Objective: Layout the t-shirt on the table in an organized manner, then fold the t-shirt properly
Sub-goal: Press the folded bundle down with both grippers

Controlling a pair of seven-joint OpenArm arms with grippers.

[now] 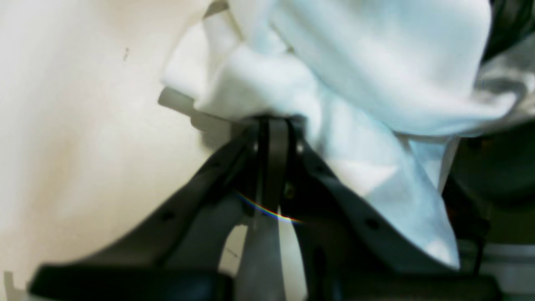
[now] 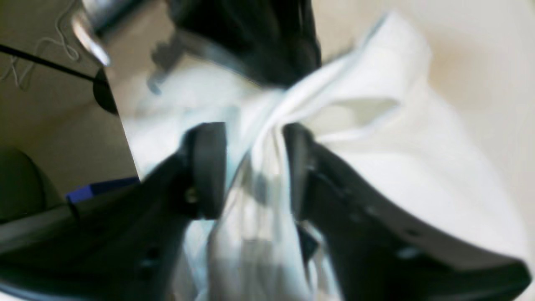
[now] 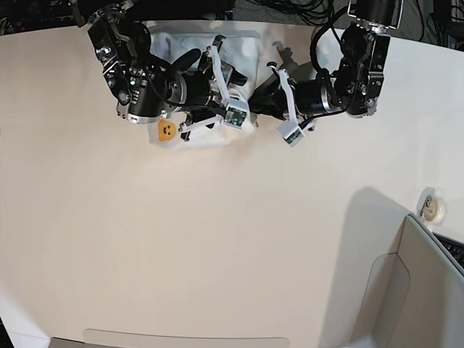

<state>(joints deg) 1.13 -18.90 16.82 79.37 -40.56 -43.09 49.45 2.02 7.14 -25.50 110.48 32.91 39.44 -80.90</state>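
The white t-shirt [image 3: 182, 50] lies bunched at the far middle of the table [image 3: 220, 244], with an orange print [image 3: 167, 130] showing at its near left edge. My left gripper [image 1: 271, 123] is shut, pinching a fold of the t-shirt [image 1: 376, 62], which hangs up and to the right over the table [image 1: 62, 125]. My right gripper [image 2: 253, 167] stands open with its pads [image 2: 209, 167] apart, and a twisted strand of the t-shirt [image 2: 397, 159] runs loosely between them. In the base view both grippers meet over the bunched cloth, left gripper [image 3: 260, 103] from the right, right gripper [image 3: 236, 85] from the left.
A grey panel [image 3: 422, 289] with a keyboard [image 3: 463, 258] fills the near right corner. A small white round object [image 3: 431, 208] sits by the right edge. Cables [image 3: 301, 1] run behind the table's far edge. Another grey panel [image 3: 186, 347] lies along the near edge.
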